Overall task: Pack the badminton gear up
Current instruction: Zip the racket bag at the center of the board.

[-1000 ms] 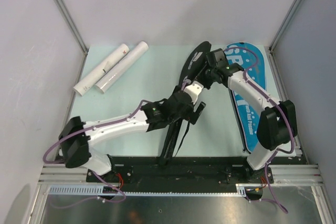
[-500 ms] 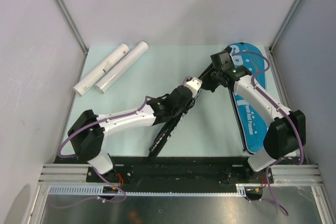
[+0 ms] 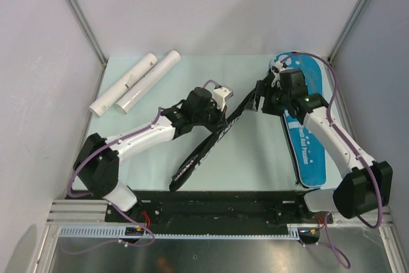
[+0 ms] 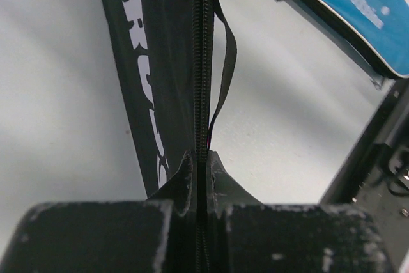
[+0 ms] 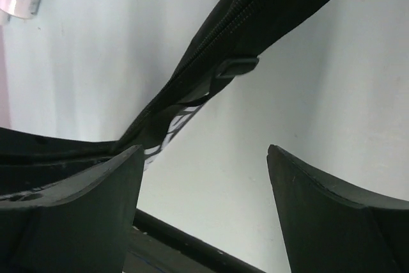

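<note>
A long black racket cover (image 3: pixel 195 158) with white lettering and a zipper runs diagonally across the mat, raised at its upper end. My left gripper (image 3: pixel 219 114) is shut on its zippered edge (image 4: pixel 203 62); in the left wrist view the jaws (image 4: pixel 201 161) pinch the zipper seam. My right gripper (image 3: pixel 259 97) stands open beside the cover's upper end, and nothing lies between its fingers (image 5: pixel 204 158); the cover (image 5: pixel 255 23) passes above and to their left. The blue bag (image 3: pixel 308 129) lies flat along the right side. Two white tubes (image 3: pixel 135 82) lie at the back left.
A black strap (image 4: pixel 227 62) hangs from the cover's zipper. The black base rail (image 3: pixel 223 199) runs along the near edge. The enclosure walls and metal posts (image 3: pixel 77 14) close in the mat on the left, right and back.
My left gripper has shut on the black cover and barely moved. My right gripper has let go of the cover's upper end and opened.
</note>
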`<state>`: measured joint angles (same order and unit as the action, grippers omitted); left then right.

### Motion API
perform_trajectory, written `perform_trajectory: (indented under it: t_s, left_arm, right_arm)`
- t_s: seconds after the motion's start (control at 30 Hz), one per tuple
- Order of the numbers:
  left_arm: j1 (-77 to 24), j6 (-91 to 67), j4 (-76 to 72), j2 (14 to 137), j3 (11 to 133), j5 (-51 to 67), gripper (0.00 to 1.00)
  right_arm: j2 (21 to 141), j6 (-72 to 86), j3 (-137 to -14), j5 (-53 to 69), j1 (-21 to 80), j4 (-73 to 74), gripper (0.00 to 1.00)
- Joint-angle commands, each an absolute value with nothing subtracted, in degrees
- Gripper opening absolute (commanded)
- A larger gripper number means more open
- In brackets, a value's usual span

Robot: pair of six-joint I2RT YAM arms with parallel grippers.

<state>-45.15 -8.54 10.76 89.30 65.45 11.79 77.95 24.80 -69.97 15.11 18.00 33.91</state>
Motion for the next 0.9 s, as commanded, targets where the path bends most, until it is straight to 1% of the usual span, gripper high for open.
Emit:
perform_trajectory:
  t_s: [0.0,0.07,0.13,0.17,0.2,0.23,0.27,0.3,0.37,0.47,0.5,0.53,0.57,0.6,0.67,0.7,0.73,0.77,0.83,0.87]
  left_arm:
    - [-45.09,-10.28,9.84,84.47,66.53,21.37,0.0]
    - [-45.0,-11.25,11.59,84.29,65.83,19.78,0.0]
    - [-45.09,-11.77,11.78,84.11,64.96,20.21,0.0]
    - [-45.09,-12.39,12.04,83.94,64.08,19.61,0.0]
    - [-45.09,-12.74,12.04,83.67,63.64,19.25,0.0]
    - [-45.09,-12.92,12.04,83.41,62.85,18.81,0.0]
    - [-45.09,-13.96,12.04,82.97,62.49,18.03,0.0]
    - [-45.09,-14.24,12.04,82.79,62.32,17.67,0.0]
    - [-45.17,-14.76,12.13,82.44,61.88,16.97,0.0]
    - [-45.18,-15.2,12.3,82.0,61.26,14.68,0.0]
    - [-45.18,-15.47,12.22,82.09,61.17,13.72,0.0]
    - [-45.18,-16.16,12.22,82.09,61.0,13.62,0.0]
    - [-45.18,-16.26,12.22,82.18,61.0,14.32,0.0]
    - [-45.26,-16.43,12.3,82.53,61.0,14.41,0.0]
    - [-45.26,-16.7,12.22,82.88,60.91,14.68,0.0]
    - [-45.26,-16.53,12.13,83.05,60.91,15.03,0.0]
    - [-45.26,-16.52,12.04,83.23,60.73,15.55,0.0]
    - [-45.26,-16.44,12.13,83.23,60.73,15.82,0.01]
    - [-45.26,-16.26,12.22,83.41,61.08,16.61,0.0]
    - [-45.26,-16.26,12.13,83.41,61.08,16.61,0.0]
  right_arm:
    - [69.19,21.7,-67.16,8.63,15.66,29.02,0.83]
    - [68.9,24.94,-66.27,13.42,10.58,25.24,0.82]
    - [71.1,26.71,-66.27,19.13,7.31,23.48,0.77]
    - [71.71,28.55,-66.27,20.38,4.34,23.03,0.71]
    - [72.24,29.35,-66.27,22.74,2.48,21.46,0.67]
    - [72.59,30.4,-66.36,23.37,0.98,20.66,0.65]
    - [73.03,33.02,-66.27,24.86,-2.86,19.87,0.6]
    - [73.91,34.09,-66.27,27.83,-4.12,18.12,0.56]
    - [74.96,36.2,-66.36,29.44,-6.05,16.27,0.52]
    - [78.56,40.07,-66.27,35.05,-5.89,13.1,0.52]
    - [79.44,40.95,-66.27,37.5,-5.19,11.96,0.55]
    - [80.67,40.96,-66.18,39.01,-4.58,11.17,0.62]
    - [80.77,40.52,-66.09,39.81,-3.09,10.73,0.64]
    - [80.68,39.13,-66.09,38.68,-2.47,11.16,0.66]
    - [79.63,37.71,-65.57,35.0,-1.67,11.08,0.63]
    - [79.28,37.62,-64.78,34.72,-1.93,9.77,0.6]
    - [78.84,38.4,-63.82,34.98,-2.54,8.36,0.47]
    - [78.58,39.28,-61.46,36.11,-3.24,5.39,0.37]
    - [78.14,42.08,-58.64,37.78,-5.44,1.25,0.24]
    - [78.05,42.45,-57.58,39.01,-5.8,-1.9,0.22]
